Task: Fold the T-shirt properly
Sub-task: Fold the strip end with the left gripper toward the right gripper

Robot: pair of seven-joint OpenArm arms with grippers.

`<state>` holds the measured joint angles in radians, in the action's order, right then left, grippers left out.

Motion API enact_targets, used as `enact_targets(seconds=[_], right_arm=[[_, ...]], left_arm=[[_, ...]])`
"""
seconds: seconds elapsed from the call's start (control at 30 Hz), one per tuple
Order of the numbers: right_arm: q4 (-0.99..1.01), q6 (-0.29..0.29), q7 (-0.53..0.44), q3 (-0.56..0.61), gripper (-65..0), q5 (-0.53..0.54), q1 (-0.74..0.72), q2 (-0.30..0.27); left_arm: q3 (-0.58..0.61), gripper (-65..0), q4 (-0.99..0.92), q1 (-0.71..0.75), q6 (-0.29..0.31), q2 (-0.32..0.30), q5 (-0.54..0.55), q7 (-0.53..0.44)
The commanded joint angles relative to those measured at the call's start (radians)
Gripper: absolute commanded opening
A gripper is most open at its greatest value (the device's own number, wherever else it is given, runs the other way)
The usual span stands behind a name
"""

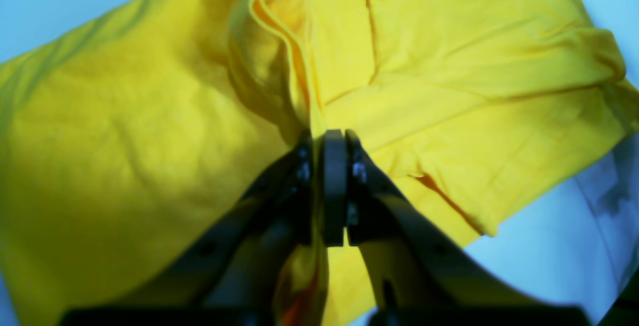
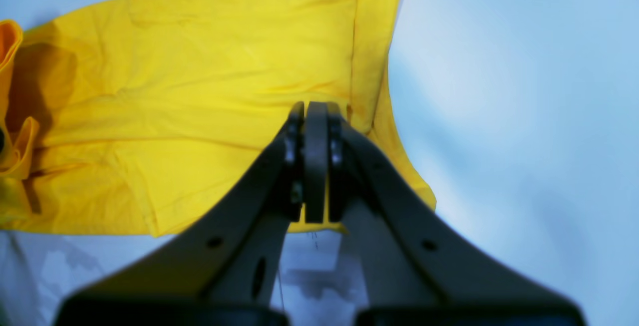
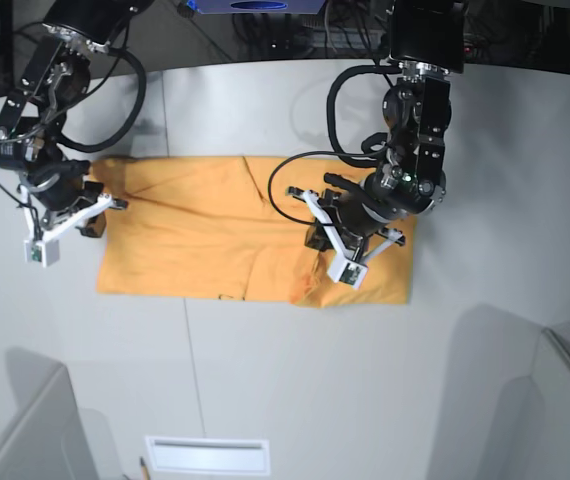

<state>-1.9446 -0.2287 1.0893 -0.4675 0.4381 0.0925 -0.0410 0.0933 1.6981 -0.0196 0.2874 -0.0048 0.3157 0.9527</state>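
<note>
Overhead, T-shirt [image 3: 195,235] flat; left tool [image 1: 327,139] pinching fold.

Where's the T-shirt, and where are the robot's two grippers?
T-shirt [image 3: 195,240], base view, flat middle of the cloth.
Left gripper [image 1: 333,139], left wrist view, between its fingertips, pinching a fold.
Right gripper [image 2: 315,111], right wrist view, between its shut fingertips.

Bare table [image 3: 295,390] lies open around the spread T-shirt [image 3: 195,240].

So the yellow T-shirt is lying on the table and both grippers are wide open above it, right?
Not quite. The T-shirt does lie on the table, but both grippers are shut. The left wrist view shows the left gripper pinching a fold; the right wrist view shows the right gripper closed.
</note>
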Motion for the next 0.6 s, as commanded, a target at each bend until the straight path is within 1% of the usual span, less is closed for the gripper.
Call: enact_targets(seconds=[0.0,0.17,0.23,0.57], right_arm=[[-0.017,-0.007,-0.019,-0.004,-65.0,0.011,-0.013,-0.009],[-0.017,-0.007,-0.019,-0.004,-65.0,0.011,-0.015,-0.007],[-0.017,-0.007,-0.019,-0.004,-65.0,0.011,-0.013,-0.01],[-0.017,-0.007,-0.019,-0.004,-65.0,0.011,-0.013,-0.009]], left_arm=[[0.003,-65.0,0.001,-0.027,0.005,0.007,0.015,-0.024],[0.003,-65.0,-0.08,-0.059,0.005,0.016,0.023,-0.025],[0.003,-65.0,-0.083,-0.064,0.005,0.029,0.015,-0.025],[0.004,-65.0,-0.089,-0.07,0.005,0.044,0.015,-0.024]])
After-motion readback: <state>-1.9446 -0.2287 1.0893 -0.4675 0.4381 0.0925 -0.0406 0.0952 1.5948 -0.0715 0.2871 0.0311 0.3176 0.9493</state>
